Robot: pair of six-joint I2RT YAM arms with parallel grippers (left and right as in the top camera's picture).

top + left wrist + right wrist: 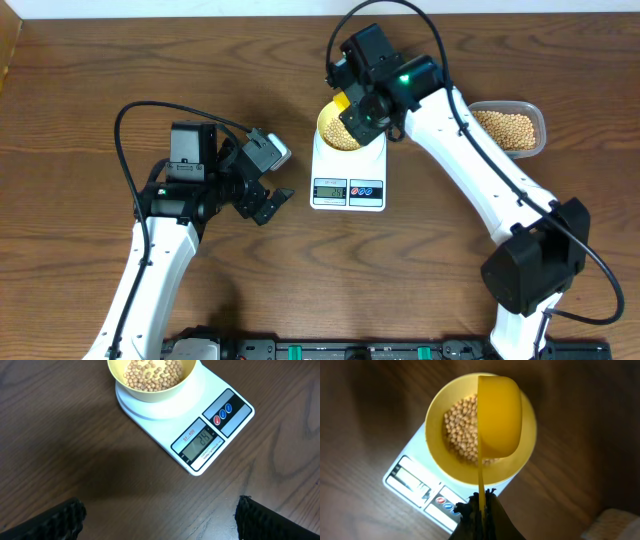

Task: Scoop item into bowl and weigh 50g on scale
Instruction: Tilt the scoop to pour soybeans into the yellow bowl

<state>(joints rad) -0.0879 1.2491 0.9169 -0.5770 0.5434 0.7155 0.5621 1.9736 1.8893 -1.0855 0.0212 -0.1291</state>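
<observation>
The pale yellow-green bowl (pixel 335 133) stands on the white scale (pixel 349 180) and holds tan beans (pixel 152 372). The scale's display (pixel 202 442) shows digits. My right gripper (pixel 481 505) is shut on the handle of a yellow scoop (pixel 499 417), which is tipped on its side over the bowl (pixel 527 435) and covers the beans (pixel 460 427) on the right. My left gripper (pixel 262 198) is open and empty, left of the scale (pixel 200 405), over bare table. More beans fill a clear tub (pixel 510 128) at the right.
The clear plastic tub stands right of the scale, behind my right arm (pixel 480 170). Black hardware runs along the table's front edge (pixel 330 350). Dark wooden table (pixel 75 450) lies all round.
</observation>
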